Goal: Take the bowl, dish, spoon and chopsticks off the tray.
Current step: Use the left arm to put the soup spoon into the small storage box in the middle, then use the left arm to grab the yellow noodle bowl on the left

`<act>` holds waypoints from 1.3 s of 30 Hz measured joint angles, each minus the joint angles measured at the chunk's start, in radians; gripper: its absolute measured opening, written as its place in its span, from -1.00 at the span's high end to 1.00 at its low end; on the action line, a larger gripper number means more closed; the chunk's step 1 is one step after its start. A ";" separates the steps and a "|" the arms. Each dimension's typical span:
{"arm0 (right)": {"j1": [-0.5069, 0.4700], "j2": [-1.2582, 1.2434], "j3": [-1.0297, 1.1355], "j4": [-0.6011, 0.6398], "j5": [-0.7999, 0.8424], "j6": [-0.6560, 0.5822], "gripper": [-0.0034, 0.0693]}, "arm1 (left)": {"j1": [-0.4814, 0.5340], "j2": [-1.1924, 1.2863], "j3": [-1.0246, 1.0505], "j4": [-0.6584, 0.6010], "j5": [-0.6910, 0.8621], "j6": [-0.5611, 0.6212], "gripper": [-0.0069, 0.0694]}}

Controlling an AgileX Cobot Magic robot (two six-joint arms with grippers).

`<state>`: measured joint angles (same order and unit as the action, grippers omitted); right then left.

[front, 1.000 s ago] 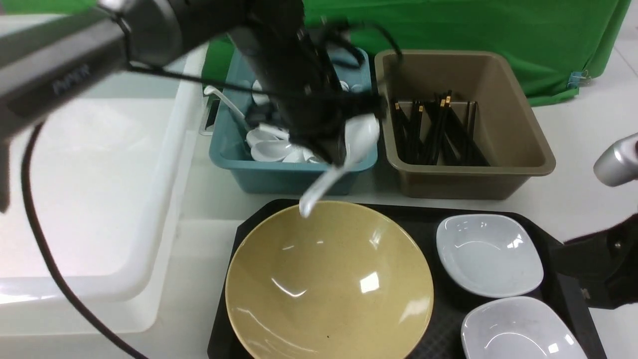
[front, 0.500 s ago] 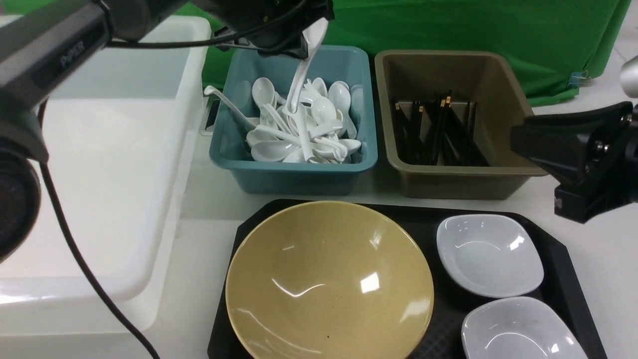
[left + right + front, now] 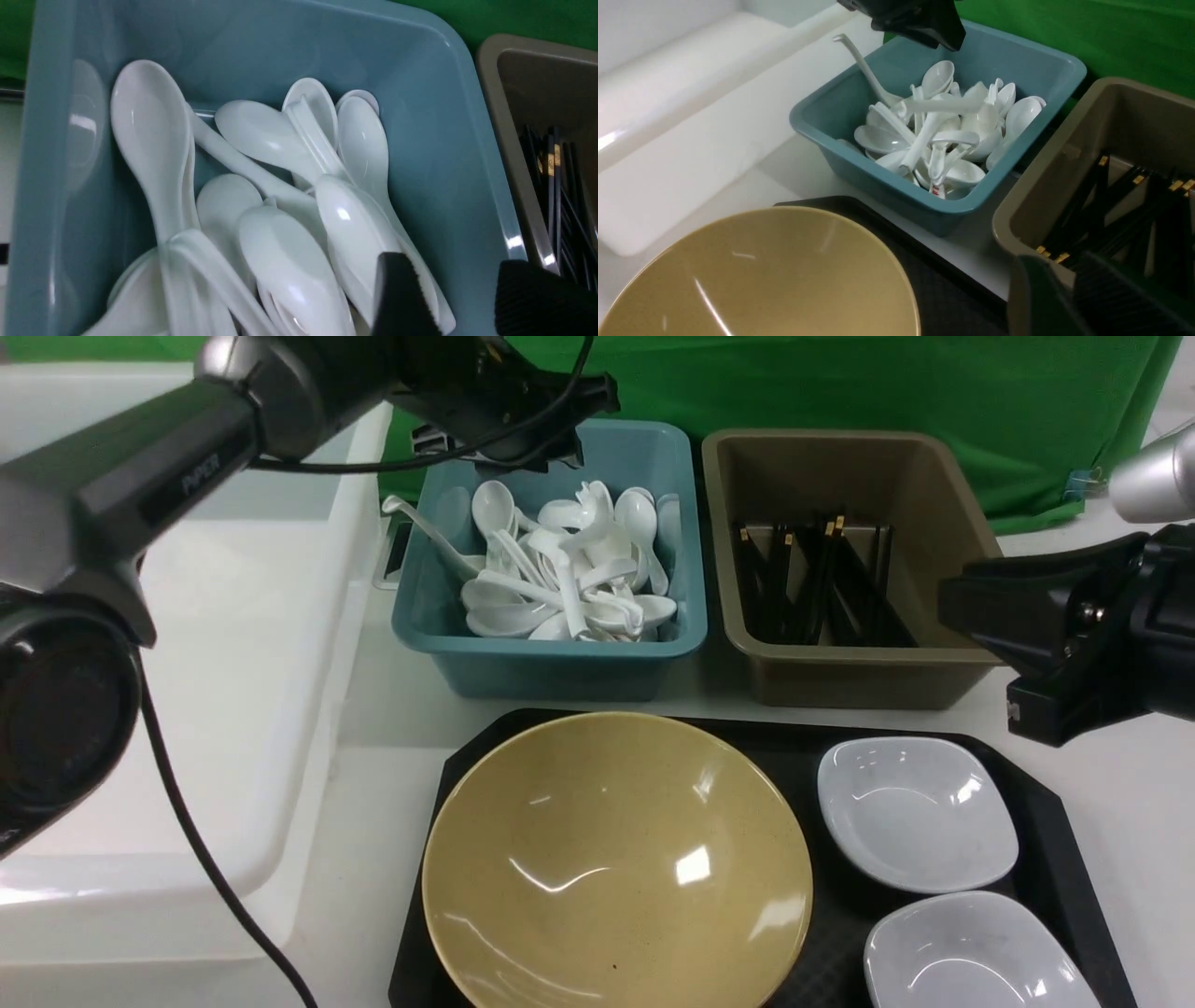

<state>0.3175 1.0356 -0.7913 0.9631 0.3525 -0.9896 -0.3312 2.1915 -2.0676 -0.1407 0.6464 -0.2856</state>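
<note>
Front view shows us the left gripper [image 3: 555,439] hanging over the teal bin [image 3: 551,667], which sits on the worktop [image 3: 392,737] behind the tray [image 3: 803,733]. In the left wrist view its jaws are spread apart with nothing between them, right above a heap of white soup spoons [image 3: 289,261]. No spoon lies on the tray, so we think the spoon step is done. We cannot tell which spoon in the heap is ours. No chopsticks lie on the tray either. Black chopsticks [image 3: 812,583] lie in the brown bin [image 3: 868,677] beside the teal one.

The big yellow bowl [image 3: 616,863] sits on the left part of the tray. Two white dishes [image 3: 915,812] sit on the right part. We think these are what is left to clear.

The right gripper [image 3: 962,602] hangs in the air near the brown bin. We cannot tell if its jaws are apart or together.

Next, we think an arm must come down to the tray and take a dish or the bowl by its rim. The bowl is wide and shiny, so the jaws need a firm pinch or it may slip.
</note>
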 joint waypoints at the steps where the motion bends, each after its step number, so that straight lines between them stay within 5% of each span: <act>1: 0.000 0.000 0.000 0.000 0.008 0.000 0.56 | 0.001 -0.008 0.000 -0.006 0.033 0.000 -0.03; 6: 0.000 0.000 0.000 0.000 0.062 0.006 0.57 | -0.002 -0.082 0.000 0.016 0.314 0.034 0.00; 8: 0.000 0.000 0.000 0.000 0.121 0.028 0.67 | -0.019 -0.148 0.003 0.092 0.507 0.085 0.40; 12: 0.000 0.000 0.000 -0.034 0.250 0.090 0.87 | -0.057 -0.223 0.065 0.117 0.553 0.148 0.79; 20: 0.000 0.000 0.000 -0.362 0.379 0.351 0.89 | -0.176 -0.388 0.436 0.072 0.574 0.159 0.85; 24: 0.000 0.000 0.000 -0.403 0.401 0.379 0.89 | -0.189 -0.394 0.502 0.094 0.552 0.159 0.71; 35: 0.000 0.000 -0.001 -0.405 0.401 0.394 0.88 | -0.189 -0.248 0.508 0.198 0.347 0.158 -0.59; 39: 0.000 0.000 -0.001 -0.405 0.401 0.394 0.88 | -0.189 -0.207 0.508 0.194 0.336 0.158 -0.66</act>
<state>0.3175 1.0356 -0.7921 0.5585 0.7536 -0.5951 -0.5204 1.9847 -1.5593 0.0528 0.9820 -0.1280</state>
